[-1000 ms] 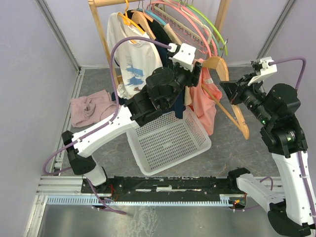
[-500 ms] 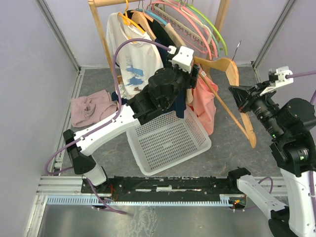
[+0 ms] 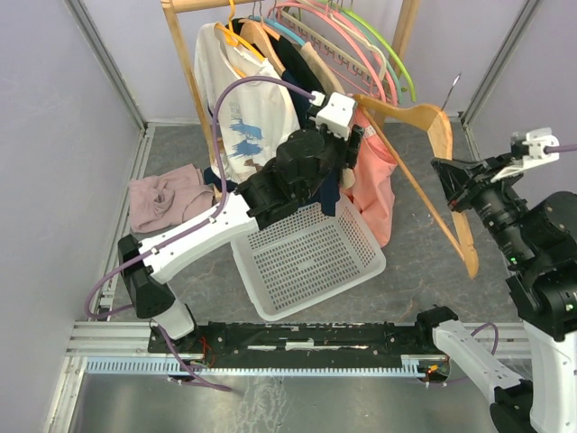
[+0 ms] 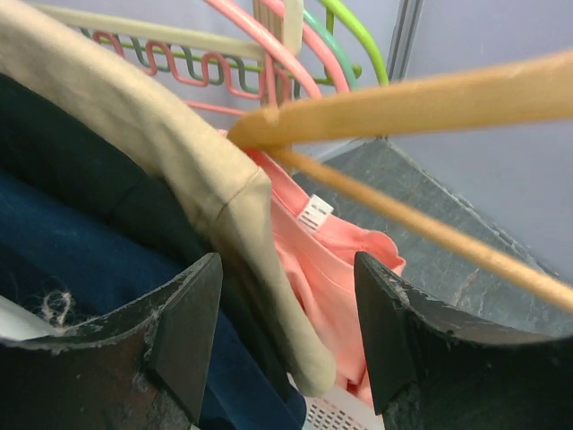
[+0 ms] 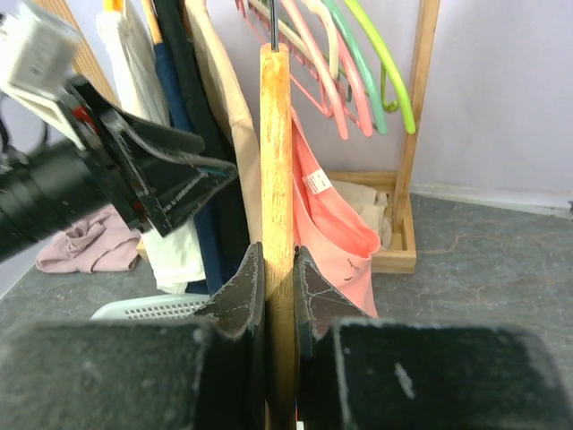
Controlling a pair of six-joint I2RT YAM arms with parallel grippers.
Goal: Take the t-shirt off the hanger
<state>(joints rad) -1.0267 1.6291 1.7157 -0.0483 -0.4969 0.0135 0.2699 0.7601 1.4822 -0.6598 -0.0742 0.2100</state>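
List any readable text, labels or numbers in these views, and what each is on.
No text is legible anywhere.
On the pink t-shirt, a white tag: print too small to read.
On the white t-shirt, a blue print: too blurred to make out any letters.

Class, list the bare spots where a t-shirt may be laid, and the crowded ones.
Free: inside the empty basket; the grey floor between it and the right arm. Crowded: the clothes rack; the pink heap left of the basket.
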